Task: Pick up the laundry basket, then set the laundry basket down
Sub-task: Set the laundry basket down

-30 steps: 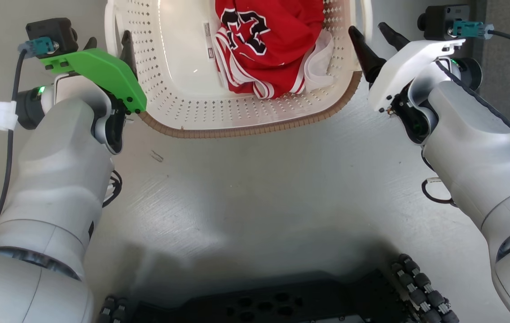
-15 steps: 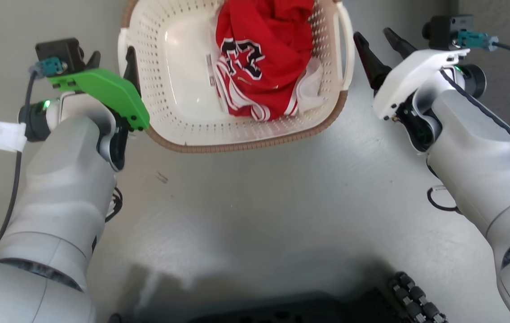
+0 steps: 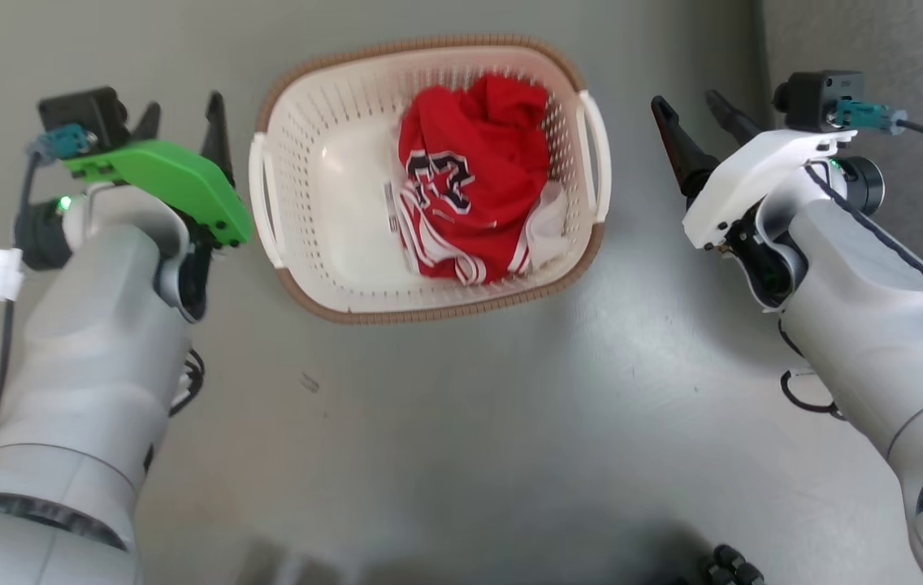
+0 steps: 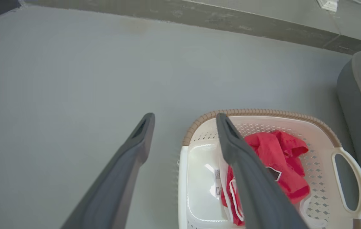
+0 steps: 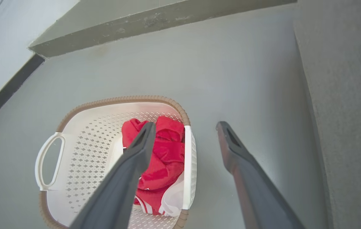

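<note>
Head view looks down on a grey floor (image 3: 461,422), and the two pale forearms rise from the lower corners of it, each one bent a little inward toward the middle. The left arm carries a green cover on its wrist, and the left gripper (image 3: 184,104) points up the view with its two dark fingers (image 3: 216,134) spread apart and nothing between them. The right gripper (image 3: 682,99) has a white cover and stands the same way, its jaws parted and empty. In the right wrist view a grey fabric-covered surface (image 5: 342,95) fills the right side, beside the floor. The laundry basket (image 3: 429,312) stands upright on the floor between the two grippers, and a strip of bare floor shows on each side, so neither gripper touches it. In the left wrist view the left arm's inner finger crosses in front of the basket, above it. The basket is cream-white with many small holes, and it has a brown rim. Inside it lies a crumpled red jersey (image 3: 470,179) with black and white marks, which takes the right half, while the left half of the bottom is bare. A white loop handle (image 3: 596,154) sits on each short side. A bit of white cloth (image 3: 547,231) shows at the edge of the jersey, and a small white label (image 3: 388,199) is just beside it.
</note>
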`<state>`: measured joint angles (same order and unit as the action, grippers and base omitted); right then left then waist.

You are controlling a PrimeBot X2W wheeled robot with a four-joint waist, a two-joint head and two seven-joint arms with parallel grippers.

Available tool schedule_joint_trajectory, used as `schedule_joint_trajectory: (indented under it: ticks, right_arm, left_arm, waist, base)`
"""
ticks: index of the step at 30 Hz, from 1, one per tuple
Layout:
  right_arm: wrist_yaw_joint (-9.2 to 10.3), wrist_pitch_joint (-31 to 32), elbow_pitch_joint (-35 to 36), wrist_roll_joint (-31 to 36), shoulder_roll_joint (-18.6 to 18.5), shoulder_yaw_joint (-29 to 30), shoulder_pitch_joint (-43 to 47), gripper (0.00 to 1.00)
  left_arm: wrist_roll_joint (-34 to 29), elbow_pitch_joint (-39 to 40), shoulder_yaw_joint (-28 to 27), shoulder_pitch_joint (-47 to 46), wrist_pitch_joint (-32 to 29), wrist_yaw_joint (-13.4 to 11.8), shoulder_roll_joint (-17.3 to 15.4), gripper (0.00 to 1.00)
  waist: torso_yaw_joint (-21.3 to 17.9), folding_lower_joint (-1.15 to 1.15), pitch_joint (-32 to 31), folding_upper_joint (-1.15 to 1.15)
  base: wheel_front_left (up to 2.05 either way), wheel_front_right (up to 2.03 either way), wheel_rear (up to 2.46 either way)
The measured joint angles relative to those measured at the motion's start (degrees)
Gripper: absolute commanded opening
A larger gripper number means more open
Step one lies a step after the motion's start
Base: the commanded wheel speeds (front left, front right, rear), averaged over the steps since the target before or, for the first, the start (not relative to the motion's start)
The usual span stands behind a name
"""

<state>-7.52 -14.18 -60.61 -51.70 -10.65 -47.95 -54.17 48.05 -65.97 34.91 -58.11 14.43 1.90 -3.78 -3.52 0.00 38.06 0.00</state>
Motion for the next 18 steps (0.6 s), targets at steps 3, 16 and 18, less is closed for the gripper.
schedule_joint_trajectory:
  ticks: [3, 16, 18]
  right_arm:
    - [0.0, 0.0, 2.2, 0.9, -0.9, 1.9, 0.3, 1.0]
    - [0.66, 0.0, 8.9, 4.8, -2.9, 8.4, 5.6, 1.0]
    - [1.07, 0.0, 10.0, 5.7, -3.1, 9.2, 6.5, 1.0]
  left_arm:
    - [-1.2, 3.5, -1.2, 0.6, 0.0, -0.9, -0.9, 1.0]
    - [-7.4, 15.0, -5.1, 8.3, 0.0, -4.2, -1.9, 1.0]
    - [-7.7, 16.8, -6.0, 9.5, 0.0, -4.5, -1.9, 1.0]
  waist:
    - [0.0, 0.0, -2.9, 0.0]
    - [0.0, 0.0, -13.1, 0.0]
    - [0.0, 0.0, -14.6, 0.0]
  base:
    - [0.0, 0.0, 0.0]
    - [0.0, 0.0, 0.0]
    - [0.0, 0.0, 0.0]
